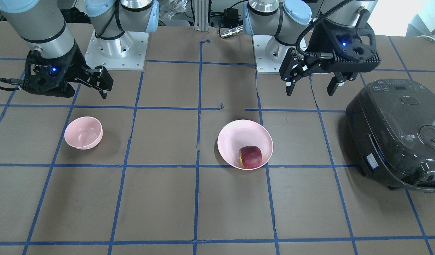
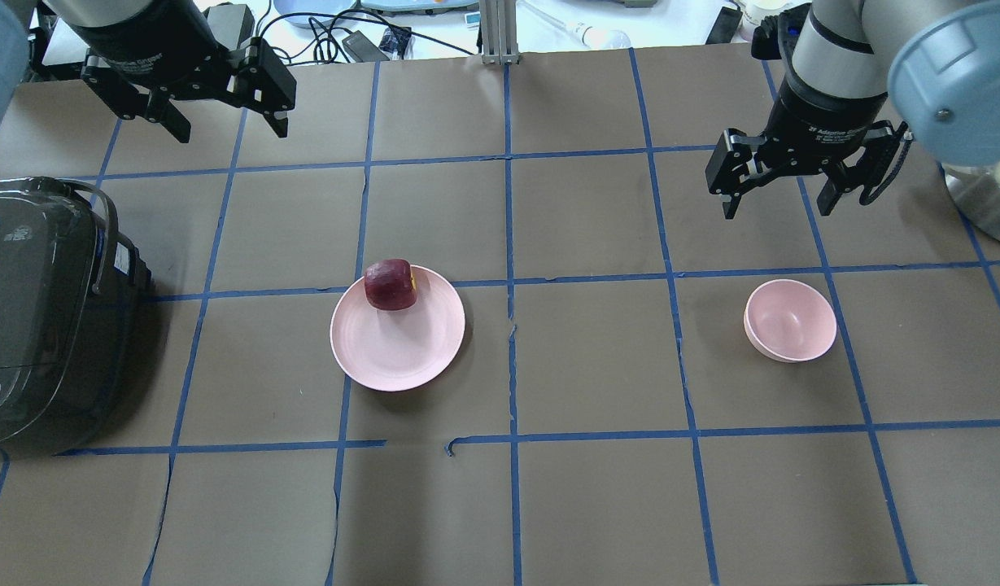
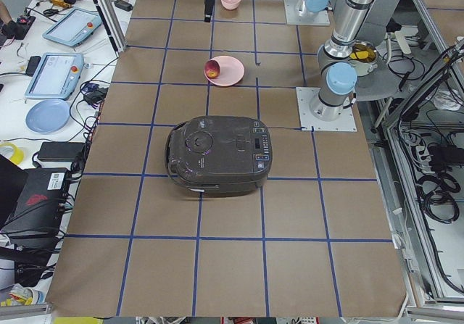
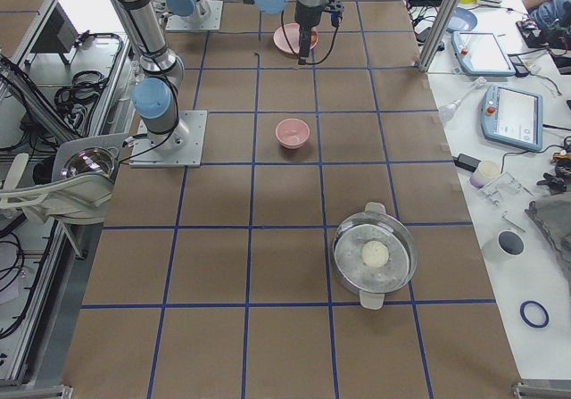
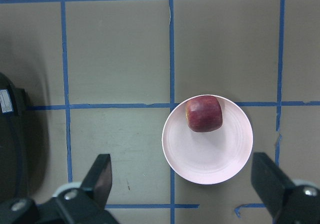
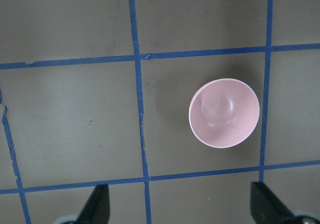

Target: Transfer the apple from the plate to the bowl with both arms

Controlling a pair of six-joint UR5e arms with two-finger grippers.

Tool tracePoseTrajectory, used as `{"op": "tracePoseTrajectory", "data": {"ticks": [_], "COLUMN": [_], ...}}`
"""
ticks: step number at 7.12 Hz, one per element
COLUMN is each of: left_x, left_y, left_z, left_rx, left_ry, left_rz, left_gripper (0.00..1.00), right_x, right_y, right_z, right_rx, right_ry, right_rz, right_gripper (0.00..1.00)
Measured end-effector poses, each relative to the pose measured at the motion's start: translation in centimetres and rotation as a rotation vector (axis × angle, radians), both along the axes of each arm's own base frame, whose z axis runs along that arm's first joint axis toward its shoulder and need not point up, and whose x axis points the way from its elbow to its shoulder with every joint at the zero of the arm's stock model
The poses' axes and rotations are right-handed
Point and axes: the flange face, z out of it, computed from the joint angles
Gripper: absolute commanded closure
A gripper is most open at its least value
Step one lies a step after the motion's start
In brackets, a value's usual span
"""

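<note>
Left gripper [image 2: 232, 130], right gripper [image 2: 775, 210]: jaws wide apart, empty. Apple [image 2: 390, 284] sits at plate's [image 2: 394, 350] twelve o'clock overhead; cooker [image 2: 36, 309] is cropped.

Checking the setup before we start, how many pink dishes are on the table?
2. The wide plate, holding the apple, sits on the robot's left half; the smaller, empty bowl sits on its right half. None appears hidden.
</note>
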Motion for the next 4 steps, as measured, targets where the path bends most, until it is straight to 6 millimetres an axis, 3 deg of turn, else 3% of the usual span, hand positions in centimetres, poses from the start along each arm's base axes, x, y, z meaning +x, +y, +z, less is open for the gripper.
{"op": "tracePoseTrajectory", "data": {"ticks": [2, 4], "left_x": [-1.2, -3.8], "left_y": [-1.0, -3.0], "left_z": [-2.8, -9.1], "left_rx": [0.066, 0.121], "left_ry": [0.068, 0.082], "left_rz": [0.027, 0.003], "left_gripper": [0.00, 0.00], "right_x": [0.0, 0.0], "right_y": [-0.2, -0.2], "right_z": [-0.1, -0.2], "right_rx": [-0.004, -0.006], "right_ry": [-0.004, -0.006], "right_rz": [0.002, 0.003], "right_gripper": [0.00, 0.00]}}
